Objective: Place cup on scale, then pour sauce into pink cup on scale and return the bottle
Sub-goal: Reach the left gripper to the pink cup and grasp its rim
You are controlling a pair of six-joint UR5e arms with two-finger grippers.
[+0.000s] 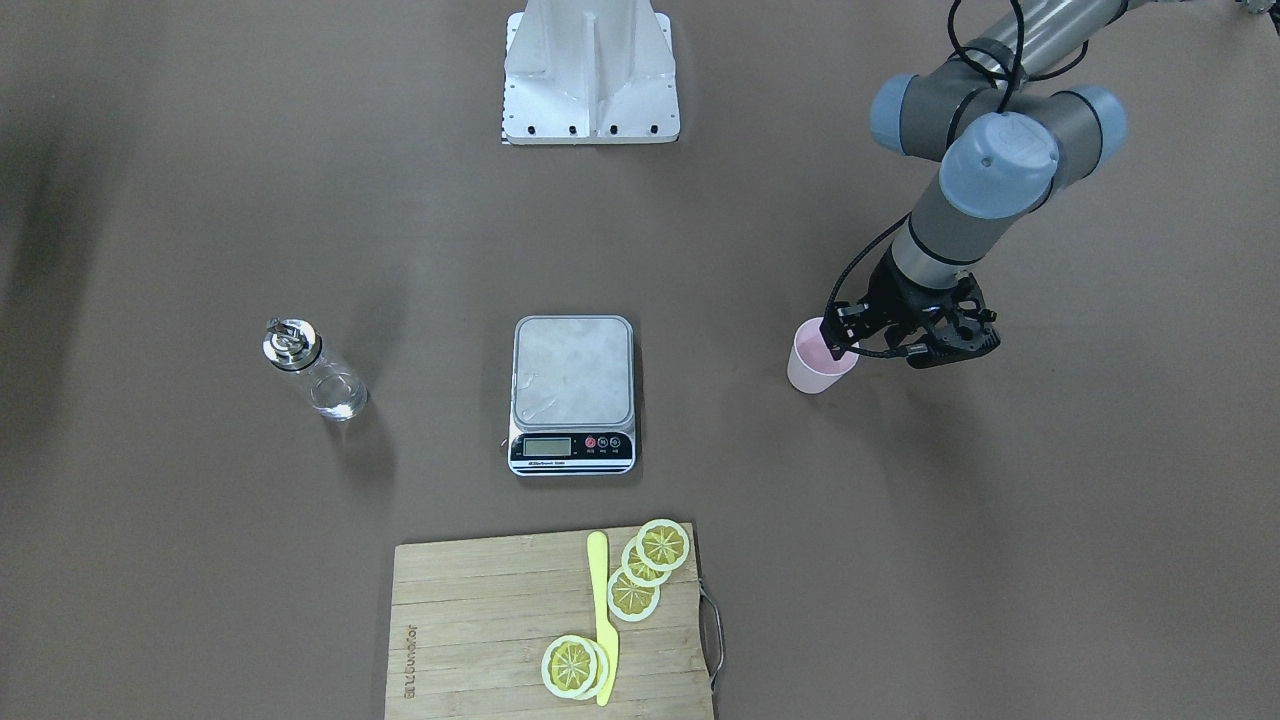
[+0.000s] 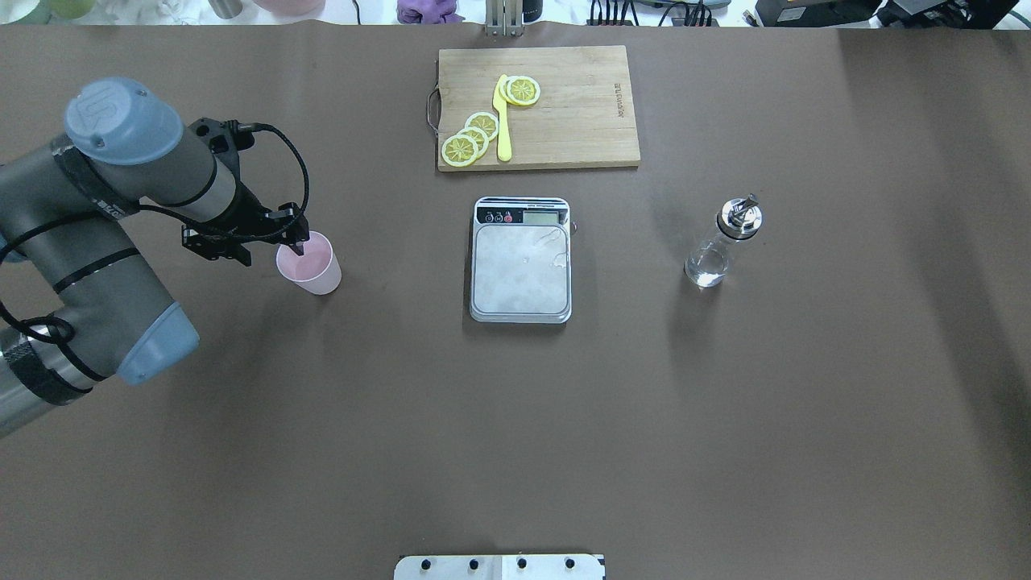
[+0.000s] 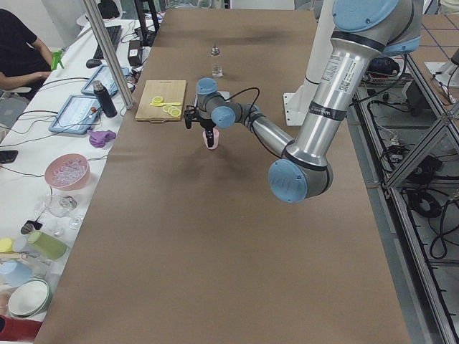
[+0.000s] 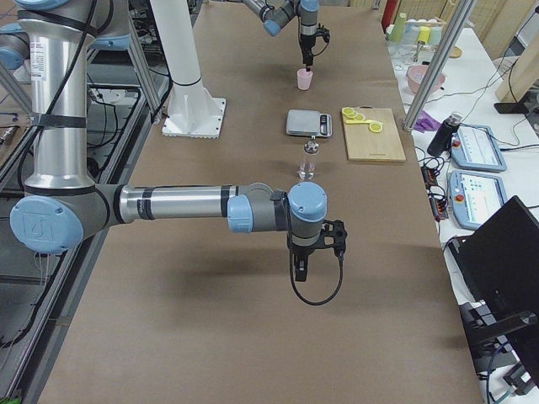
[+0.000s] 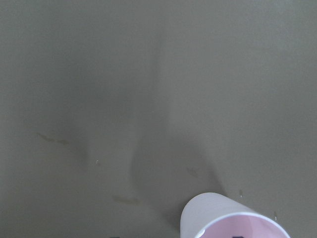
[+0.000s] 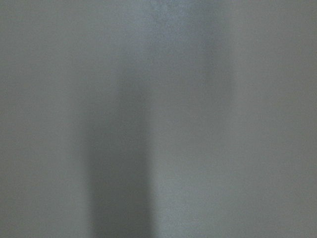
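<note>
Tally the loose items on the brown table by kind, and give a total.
Pink cup: 1
Scale: 1
Glass bottle: 1
Cutting board: 1
Lemon slices: 5
Yellow knife: 1
Total: 10

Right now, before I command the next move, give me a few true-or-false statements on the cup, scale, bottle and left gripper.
The cup stands on the scale. False: it stands on the table, to the robot's left of the scale.
The scale's platform is bare. True.
The bottle lies on its side. False: it stands upright on the table.
The left gripper is at the cup's rim. True.
</note>
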